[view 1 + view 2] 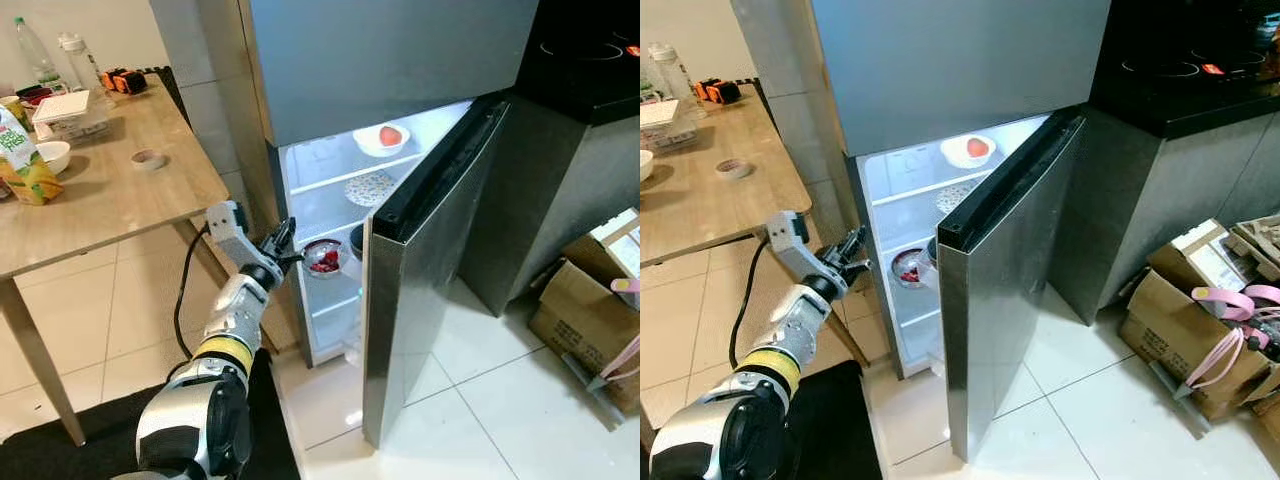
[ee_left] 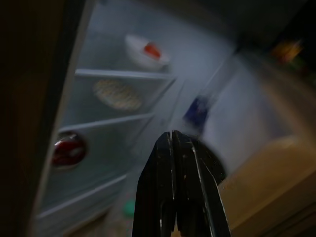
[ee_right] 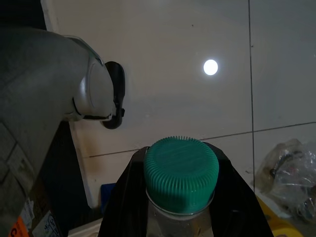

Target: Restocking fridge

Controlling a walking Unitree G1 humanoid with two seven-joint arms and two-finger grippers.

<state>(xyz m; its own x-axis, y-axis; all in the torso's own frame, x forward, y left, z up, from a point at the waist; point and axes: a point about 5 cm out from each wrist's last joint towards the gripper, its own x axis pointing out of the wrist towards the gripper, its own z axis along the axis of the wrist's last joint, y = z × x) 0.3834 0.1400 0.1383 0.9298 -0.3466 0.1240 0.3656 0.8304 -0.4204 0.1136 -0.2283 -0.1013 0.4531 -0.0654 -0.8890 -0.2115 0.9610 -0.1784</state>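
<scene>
The lower fridge compartment (image 1: 330,215) stands open and lit. On its top shelf sits a white bowl (image 1: 381,138) with something red in it. A patterned plate (image 1: 370,187) lies one shelf down, and a covered bowl of red fruit (image 1: 324,258) sits below that. My left gripper (image 1: 285,245) is shut and empty at the fridge's left edge, just left of the fruit bowl. In the left wrist view its fingers (image 2: 173,148) are pressed together. In the right wrist view my right gripper (image 3: 180,163) is shut on a clear bottle with a green cap (image 3: 181,177), hanging over the tiled floor.
The fridge door (image 1: 430,290) swings out to the right. A wooden table (image 1: 110,200) at the left holds a juice carton (image 1: 25,160), bowls and bottles. Cardboard boxes (image 1: 590,310) stand at the right, and a black mat (image 1: 80,430) lies underfoot. A dark counter (image 1: 1180,90) is beside the fridge.
</scene>
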